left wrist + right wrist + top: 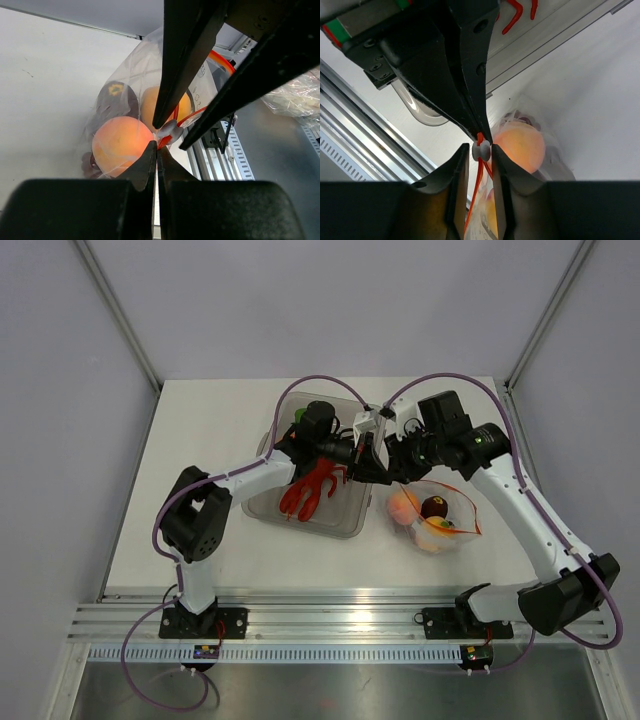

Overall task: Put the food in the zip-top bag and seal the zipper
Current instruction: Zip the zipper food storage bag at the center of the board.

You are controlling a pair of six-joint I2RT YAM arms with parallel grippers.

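Note:
The clear zip-top bag lies right of centre, its red-orange zipper running along the mouth. Inside are a peach, a dark plum and an orange-yellow fruit. Purple grapes show under the peach in the left wrist view. My left gripper is shut on the zipper's end at the bag's corner. My right gripper is closing around the small white zipper slider, right against the left fingertips. The red lobster lies outside the bag.
The lobster lies in a clear-grey tray left of the bag, with a green piece at the tray's far end. An aluminium rail runs along the near table edge. Crumpled clear plastic shows beyond the rail.

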